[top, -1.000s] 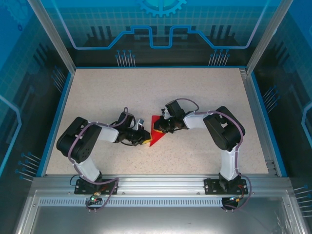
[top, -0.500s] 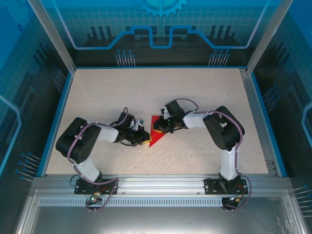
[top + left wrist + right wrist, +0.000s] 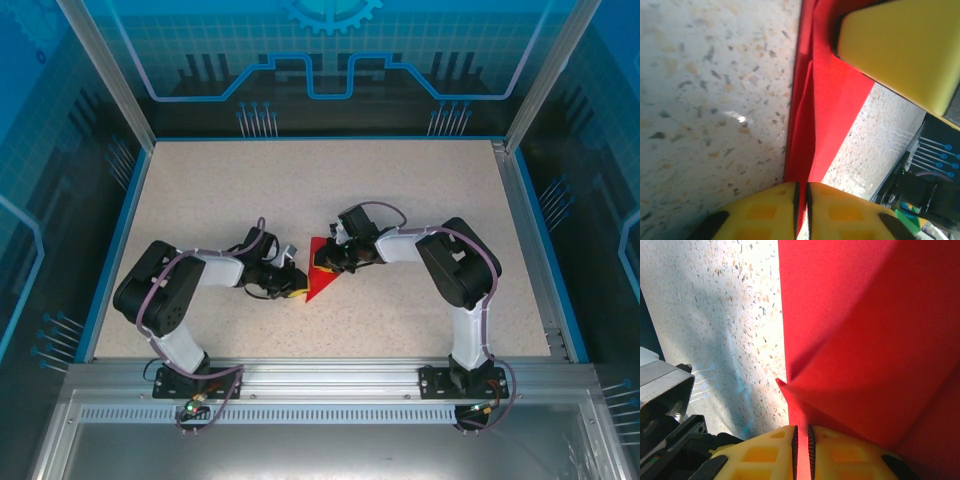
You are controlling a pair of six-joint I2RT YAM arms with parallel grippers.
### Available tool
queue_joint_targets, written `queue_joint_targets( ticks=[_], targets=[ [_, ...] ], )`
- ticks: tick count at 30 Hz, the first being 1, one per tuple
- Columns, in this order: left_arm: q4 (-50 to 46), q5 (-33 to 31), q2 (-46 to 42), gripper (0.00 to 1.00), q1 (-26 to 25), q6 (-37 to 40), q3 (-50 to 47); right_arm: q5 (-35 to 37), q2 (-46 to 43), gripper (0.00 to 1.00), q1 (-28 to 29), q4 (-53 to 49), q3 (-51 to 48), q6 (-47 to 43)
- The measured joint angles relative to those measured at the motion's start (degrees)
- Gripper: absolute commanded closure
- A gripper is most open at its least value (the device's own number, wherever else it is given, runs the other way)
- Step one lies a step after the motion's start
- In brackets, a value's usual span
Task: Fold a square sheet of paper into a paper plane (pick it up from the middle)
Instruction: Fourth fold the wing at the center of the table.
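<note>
The speckled table [image 3: 400, 190] carries one creased red sheet of paper [image 3: 317, 286].

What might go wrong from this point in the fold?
1. If both the left gripper and right gripper pinch the thin red paper from opposite sides, pulling apart may tear it.
2. The left gripper has only a narrow strip between its slightly open fingers, so the paper might slip out.
3. Its folded layers lie loose, not flat, so the crease may set crooked.

No writing, label or number can be read — none.
</note>
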Motion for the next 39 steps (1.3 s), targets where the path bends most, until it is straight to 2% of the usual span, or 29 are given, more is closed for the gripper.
queue_joint_targets(
  ticks=[8,15,19,25,36,39],
  targets=[
    [-5.44,-0.11,0.02,0.84,-0.02,2.95,1.81,0.02,0.0,0.83,0.0,0.0,0.0,0.0],
    [-9.49,-0.72,0.24,0.77,-0.83,5.14,3.93,0.02,0.0,0.83,0.0,-0.02,0.0,0.0],
    [-12.24,-3.23,0.39,0.86,-1.99,5.95,5.27,0.02,0.0,0.83,0.0,-0.04,0.0,-0.02],
    [-13.2,-4.87,0.42,0.92,-2.38,5.75,5.42,0.02,0.0,0.83,0.0,-0.07,0.0,-0.24],
    [-15.58,-5.6,0.83,0.9,-3.54,7.65,6.78,0.2,0.0,0.83,0.02,-0.48,0.07,-0.87],
    [-15.89,-5.6,0.94,0.97,-4.02,8.96,6.97,0.2,0.0,0.83,0.04,-0.63,0.07,-0.92]
  ],
)
